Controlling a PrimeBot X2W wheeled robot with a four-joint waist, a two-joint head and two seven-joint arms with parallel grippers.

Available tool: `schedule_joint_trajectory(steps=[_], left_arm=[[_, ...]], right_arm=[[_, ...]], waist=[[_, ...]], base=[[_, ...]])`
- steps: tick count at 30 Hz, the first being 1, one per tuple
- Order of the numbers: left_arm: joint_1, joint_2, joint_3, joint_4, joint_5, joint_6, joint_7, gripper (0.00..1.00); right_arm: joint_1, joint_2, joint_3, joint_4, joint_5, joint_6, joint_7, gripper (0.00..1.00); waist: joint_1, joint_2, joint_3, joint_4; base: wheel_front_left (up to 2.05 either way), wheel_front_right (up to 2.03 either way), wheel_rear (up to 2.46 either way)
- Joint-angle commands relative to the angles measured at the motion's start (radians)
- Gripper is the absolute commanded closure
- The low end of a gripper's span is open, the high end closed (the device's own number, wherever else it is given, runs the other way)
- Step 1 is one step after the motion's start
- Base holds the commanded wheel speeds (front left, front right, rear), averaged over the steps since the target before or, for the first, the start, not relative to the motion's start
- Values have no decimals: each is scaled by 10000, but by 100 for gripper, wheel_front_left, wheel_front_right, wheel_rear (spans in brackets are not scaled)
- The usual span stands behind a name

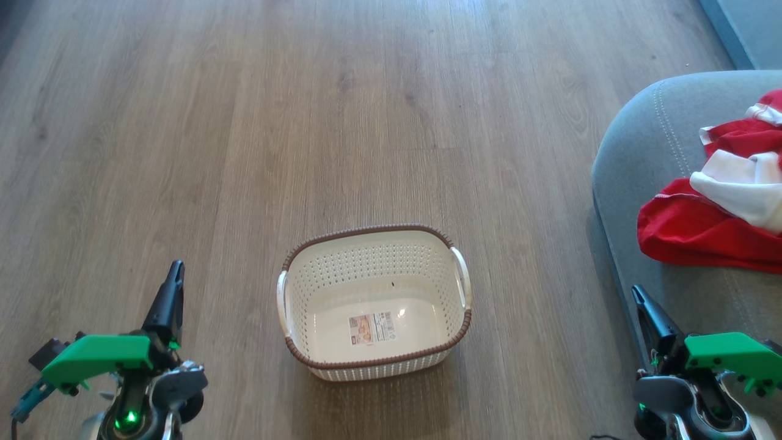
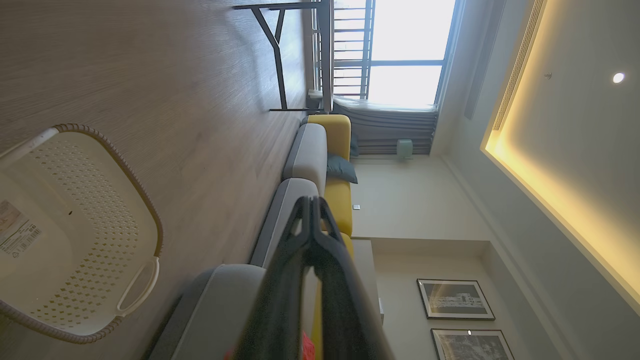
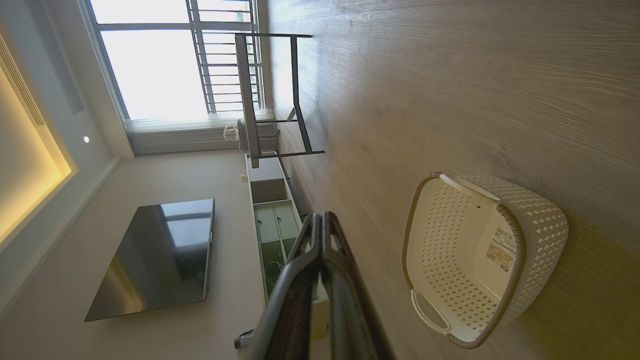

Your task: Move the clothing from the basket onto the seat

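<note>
The cream basket [image 1: 374, 304] with a brown rim stands on the wood floor in the head view, holding nothing but a label sticker; its perforated wall also appears in the left wrist view [image 2: 75, 235] and the right wrist view [image 3: 480, 260]. Red clothing with a white piece [image 1: 727, 208] lies bunched on the grey-blue seat [image 1: 647, 159] at the right edge. My left gripper [image 1: 176, 269] is at lower left, shut with nothing in it. My right gripper [image 1: 638, 293] is at lower right beside the seat's front edge, also shut and holding nothing.
Bare wood floor [image 1: 305, 122] stretches all around the basket. In the left wrist view a grey and yellow sofa [image 2: 320, 160] lines one wall; in the right wrist view a dark-framed table [image 3: 270, 95], a low cabinet and a television [image 3: 160, 255] stand far off.
</note>
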Motion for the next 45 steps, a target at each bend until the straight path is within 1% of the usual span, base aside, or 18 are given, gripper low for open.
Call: schedule_joint_trajectory(steps=[1,45], left_arm=[[-276,54,358,-358,-42,-67,73,100],[-276,54,357,-359,-43,-67,72,100]], right_arm=[[-501,-141,174,-401,60,67,74,100],[-501,-141,174,-401,60,67,74,100]], waist=[[0,0,0,0],[0,0,0,0]], base=[[0,0,0],[0,0,0]])
